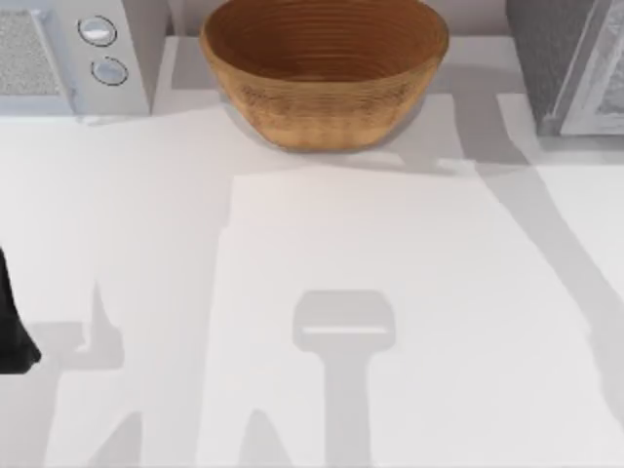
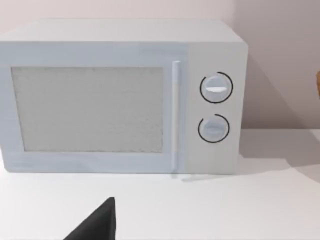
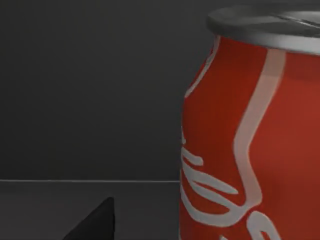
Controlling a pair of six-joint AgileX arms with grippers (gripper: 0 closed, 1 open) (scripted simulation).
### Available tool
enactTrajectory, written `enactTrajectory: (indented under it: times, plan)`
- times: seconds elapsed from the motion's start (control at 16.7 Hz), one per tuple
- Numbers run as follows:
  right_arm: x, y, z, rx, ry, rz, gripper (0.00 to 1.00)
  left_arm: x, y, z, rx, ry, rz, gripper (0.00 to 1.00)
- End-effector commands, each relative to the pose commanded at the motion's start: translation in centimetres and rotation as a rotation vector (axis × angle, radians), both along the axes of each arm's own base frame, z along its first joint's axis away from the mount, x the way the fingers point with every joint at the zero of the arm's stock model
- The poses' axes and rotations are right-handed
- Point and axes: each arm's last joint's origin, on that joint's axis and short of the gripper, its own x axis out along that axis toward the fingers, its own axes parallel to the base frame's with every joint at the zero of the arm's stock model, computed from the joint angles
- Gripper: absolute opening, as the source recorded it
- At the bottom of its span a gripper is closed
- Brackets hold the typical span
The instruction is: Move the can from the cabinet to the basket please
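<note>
The can (image 3: 250,130) is standing upright in the right wrist view, very close to the camera, on a dark flat floor with a dark plain wall behind it (apparently the cabinet interior). Its body is a smooth red cylinder with white curved script, and its silver top is forming a narrower rimmed lid. A black wedge-shaped part of the right claw (image 3: 95,222) is showing in the foreground beside the can, apart from it; whether the right claw is open or closed cannot be told.

In the top view, the cabinet (image 1: 556,58) is sitting at the far right corner of the surface (image 1: 390,292), a grey speckled box with a pale-framed door panel. The basket (image 1: 325,73) is resting at the far centre: a round, bowl-shaped wicker vessel, light brown outside with finely ribbed weave, darker brown inside.

A white boxy appliance (image 2: 120,95) with a mesh-textured window, a vertical bar handle and two round knobs is occupying the far left corner. The left arm (image 1: 12,322) is sitting at the left edge of the surface, facing the appliance (the state of its claw (image 2: 95,222) cannot be told).
</note>
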Motion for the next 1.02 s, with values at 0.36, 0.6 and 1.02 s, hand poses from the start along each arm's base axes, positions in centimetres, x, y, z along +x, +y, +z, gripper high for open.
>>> enactTrajectory:
  times: [0.36,0.6,1.02]
  plan:
    - [0.52,-0.11,-0.03,0.0,0.0,0.0,0.92,0.0,0.0,0.0,0.0,0.0,0.0,1.0]
    - [0.52,-0.11,-0.03,0.0,0.0,0.0,0.62,0.0,0.0,0.0,0.0,0.0,0.0,1.0]
    - [0.52,-0.11,-0.03,0.0,0.0,0.0,0.1,0.0,0.0,0.0,0.0,0.0,0.0,1.0]
